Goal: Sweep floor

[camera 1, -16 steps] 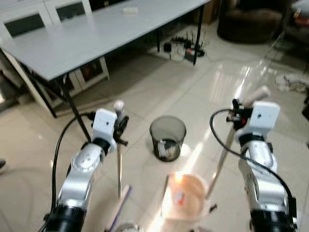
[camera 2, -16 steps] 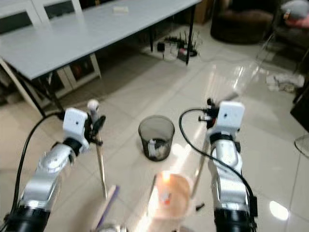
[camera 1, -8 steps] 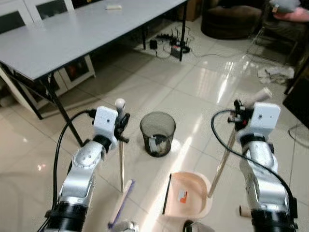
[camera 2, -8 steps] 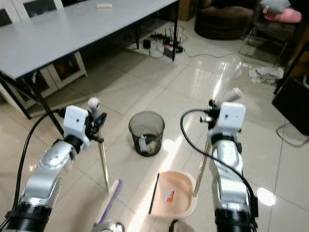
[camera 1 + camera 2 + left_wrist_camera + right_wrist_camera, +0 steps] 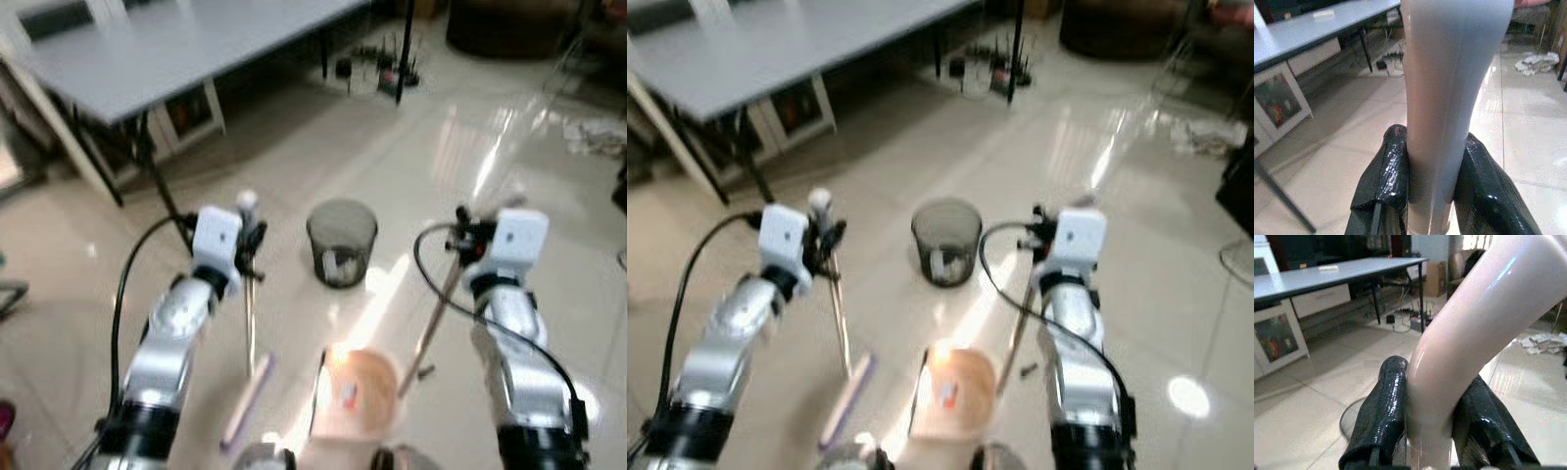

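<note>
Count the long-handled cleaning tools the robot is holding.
2: the broom in the left gripper, and the dustpan, by its handle, in the right gripper.

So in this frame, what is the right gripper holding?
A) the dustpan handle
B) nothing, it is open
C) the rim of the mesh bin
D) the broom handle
A: the right gripper is shut on the pale dustpan handle, which slants down to the dustpan on the floor.

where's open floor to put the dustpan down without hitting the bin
Bare tile lies right of the dustpan and mesh bin, toward the glare. More lies between the bin and the table. It is crowded around the broom, dustpan and bin.
</note>
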Robot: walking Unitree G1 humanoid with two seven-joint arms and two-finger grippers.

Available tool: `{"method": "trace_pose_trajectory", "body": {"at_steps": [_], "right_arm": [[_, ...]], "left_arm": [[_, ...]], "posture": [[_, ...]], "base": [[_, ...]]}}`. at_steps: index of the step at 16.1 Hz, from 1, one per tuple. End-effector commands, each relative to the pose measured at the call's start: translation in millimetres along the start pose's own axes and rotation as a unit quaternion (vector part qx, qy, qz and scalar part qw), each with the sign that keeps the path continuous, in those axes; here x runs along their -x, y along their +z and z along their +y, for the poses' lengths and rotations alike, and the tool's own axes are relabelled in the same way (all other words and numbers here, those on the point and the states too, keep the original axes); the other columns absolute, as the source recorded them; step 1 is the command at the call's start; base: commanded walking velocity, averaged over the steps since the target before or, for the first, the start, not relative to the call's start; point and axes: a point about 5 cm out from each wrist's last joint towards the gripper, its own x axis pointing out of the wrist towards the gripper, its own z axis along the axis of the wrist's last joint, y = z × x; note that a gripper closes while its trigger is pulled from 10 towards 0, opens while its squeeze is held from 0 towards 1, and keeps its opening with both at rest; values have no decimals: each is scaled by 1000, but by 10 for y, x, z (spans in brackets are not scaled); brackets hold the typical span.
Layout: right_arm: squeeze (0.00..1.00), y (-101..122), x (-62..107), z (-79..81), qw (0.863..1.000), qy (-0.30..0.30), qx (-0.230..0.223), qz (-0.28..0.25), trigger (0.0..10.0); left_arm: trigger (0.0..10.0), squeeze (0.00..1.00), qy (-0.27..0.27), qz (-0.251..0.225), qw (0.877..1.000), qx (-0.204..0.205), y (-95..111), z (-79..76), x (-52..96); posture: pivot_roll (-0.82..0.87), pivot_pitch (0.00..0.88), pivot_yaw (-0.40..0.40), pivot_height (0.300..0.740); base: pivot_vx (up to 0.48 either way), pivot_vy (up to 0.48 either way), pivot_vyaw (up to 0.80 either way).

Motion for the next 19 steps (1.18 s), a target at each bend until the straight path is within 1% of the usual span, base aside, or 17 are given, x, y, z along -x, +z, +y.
{"method": "trace_pose_trajectory", "body": {"at_steps": [1, 6, 7, 9, 11, 12, 14, 16, 17, 19], "right_arm": [[0, 32, 23, 10, 1000, 0, -17, -4, 10000], [0, -5, 35, 11, 1000, -3, -20, 15, 10000], [0, -48, 54, 5, 999, -9, -20, 30, 10000], [0, -78, 69, -3, 999, -11, -7, 41, 10000], [0, -71, 75, 11, 999, -9, -29, 45, 10000], [0, -61, 75, 19, 999, -6, -25, 45, 10000], [0, -46, 96, 28, 999, -4, -26, 42, 10000], [0, -20, 68, 17, 999, -12, -33, 42, 10000], [0, -12, 42, 4, 998, -19, -30, 43, 10000], [0, 7, 11, 10, 998, -17, -36, 51, 10000]], "left_arm": [[10000, 0, -2, -7, 1000, -11, 40, 23, 3], [10000, 0, -3, -8, 1000, -13, 48, 33, -32], [10000, 0, -5, -9, 1000, -22, 45, 21, -24], [10000, 0, -6, -11, 1000, -23, 38, 5, -14], [10000, 0, -7, -12, 1000, -24, 21, -9, 1], [10000, 0, -8, -12, 1000, -24, 16, -10, 4], [10000, 0, -2, -8, 1000, -10, -8, 4, 22], [10000, 0, 14, -11, 1000, -16, 8, 67, 4], [10000, 0, 19, -14, 1000, -18, 24, 87, -13], [10000, 0, 22, -19, 999, -26, 56, 112, -32]], "posture": [[23, 71, 68, 740], [21, 73, 70, 740], [19, 74, 70, 740], [18, 66, 68, 740], [11, 53, 63, 740], [11, 53, 63, 740], [11, 45, 52, 740], [18, 55, 43, 740], [18, 47, 39, 740], [21, 63, 35, 740]], "base": [[0, 0, -563], [0, 0, -745], [0, 0, 0], [0, -120, 0], [0, -246, 0], [0, -247, 0], [0, 0, -800], [0, 0, -800], [0, 0, -800], [0, 0, -800]]}}
